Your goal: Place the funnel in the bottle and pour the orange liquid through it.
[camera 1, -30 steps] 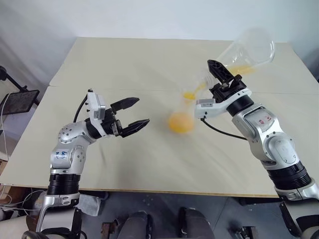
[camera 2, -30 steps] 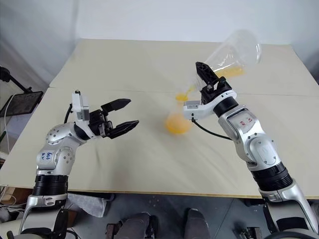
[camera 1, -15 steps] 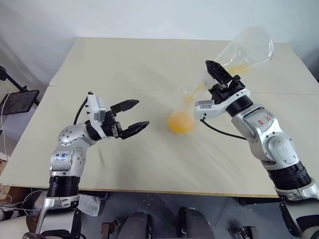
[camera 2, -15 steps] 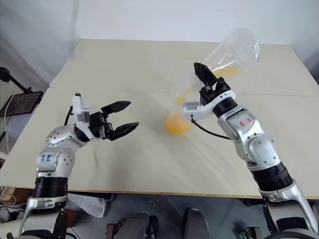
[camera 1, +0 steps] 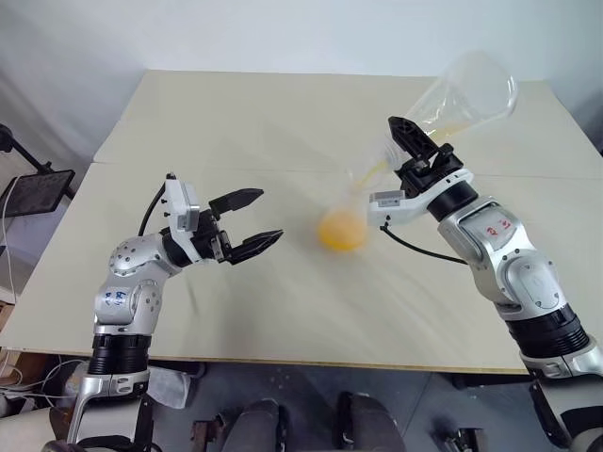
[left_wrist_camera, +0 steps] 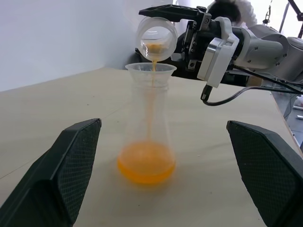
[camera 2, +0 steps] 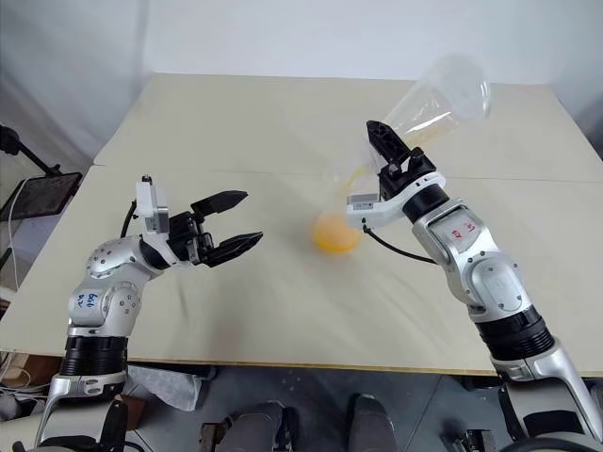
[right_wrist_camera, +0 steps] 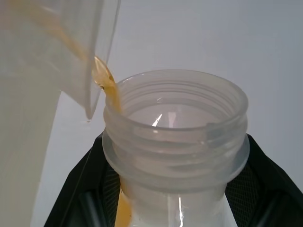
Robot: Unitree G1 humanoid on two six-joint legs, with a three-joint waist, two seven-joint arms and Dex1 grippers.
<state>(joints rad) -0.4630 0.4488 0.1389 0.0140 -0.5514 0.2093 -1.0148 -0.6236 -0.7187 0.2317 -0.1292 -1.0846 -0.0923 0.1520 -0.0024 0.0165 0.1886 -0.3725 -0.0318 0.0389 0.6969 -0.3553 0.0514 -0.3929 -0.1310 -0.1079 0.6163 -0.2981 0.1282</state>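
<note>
Here the left gripper [camera 1: 252, 217] hangs above the near-left part of the table [camera 1: 236, 113], its two black fingers spread wide apart and nothing between them. It points toward the bottle [left_wrist_camera: 147, 137], which stands upright on the table near the middle, well apart from those fingers, with bare tabletop between. The funnel [left_wrist_camera: 150, 74] sits in the bottle's neck, its flared rim level. A round pool of the orange liquid [left_wrist_camera: 146, 163] lies in the bottle's wide base, and a thin orange stream runs down through the funnel's middle into it.

Further right, the right gripper [camera 1: 421, 151] is shut on the neck of a larger clear flask [camera 1: 468, 91], held raised and tilted so that its mouth hangs just over the funnel's rim while its wide base points up and away toward the table's far-right side. A little orange liquid lies along the flask's lower wall. In the right wrist view the stream leaves the lip of the flask's threaded mouth.

The bottle stands well in from every table edge. Open tabletop lies all round it: a wide bare stretch toward the far edge, and a bare strip along the near edge.
</note>
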